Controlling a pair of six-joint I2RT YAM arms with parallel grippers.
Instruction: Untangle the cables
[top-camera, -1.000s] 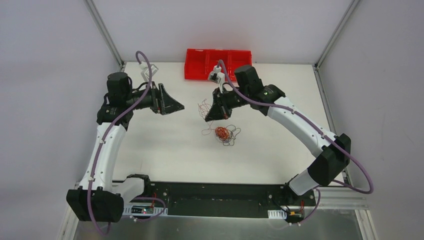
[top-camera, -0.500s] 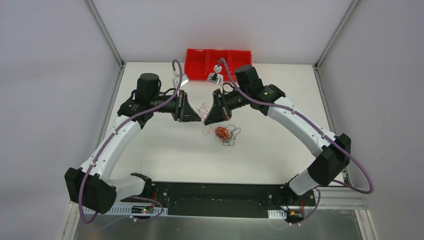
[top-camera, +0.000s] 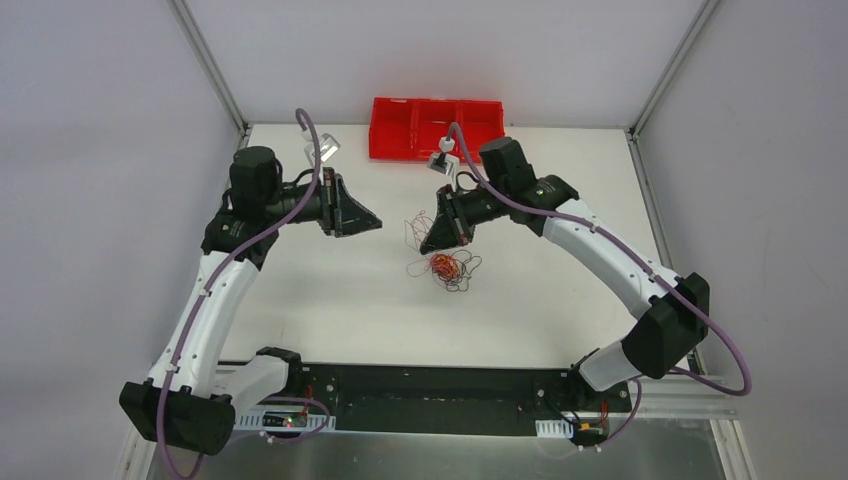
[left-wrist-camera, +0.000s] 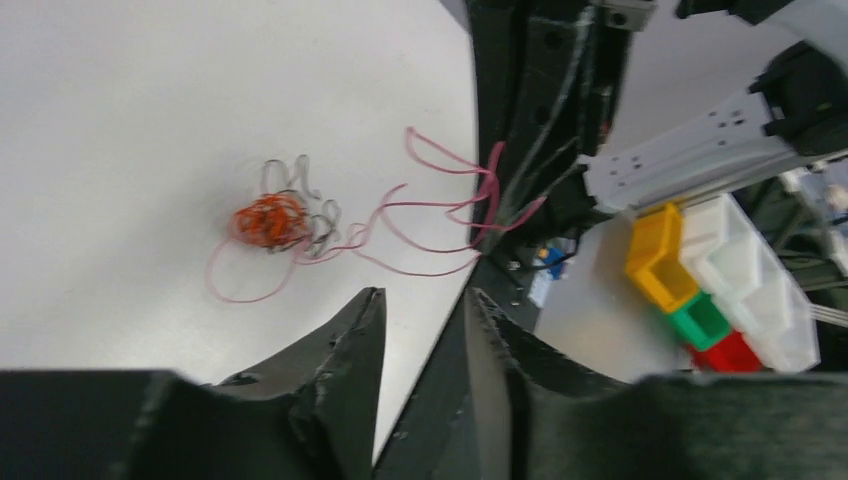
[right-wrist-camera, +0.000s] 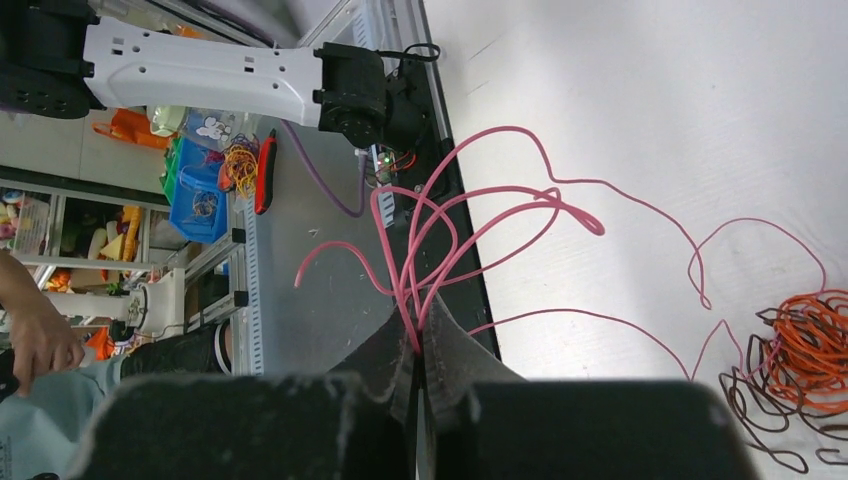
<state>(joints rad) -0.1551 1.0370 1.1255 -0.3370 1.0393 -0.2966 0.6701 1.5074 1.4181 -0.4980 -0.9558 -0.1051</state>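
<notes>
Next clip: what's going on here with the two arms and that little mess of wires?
The right gripper is shut on a bunch of loops of the thin red wire, holding them up above the table. The wire trails down to the orange coil and the black wire, which lie tangled together on the table. The left gripper hangs off to the left, jaws slightly apart with nothing between them, touching no wire. The tangle is not yet undone.

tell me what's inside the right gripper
Loops of pink wire are pinched in the shut right gripper; how many strands run inside is hidden by its fingers.
</notes>
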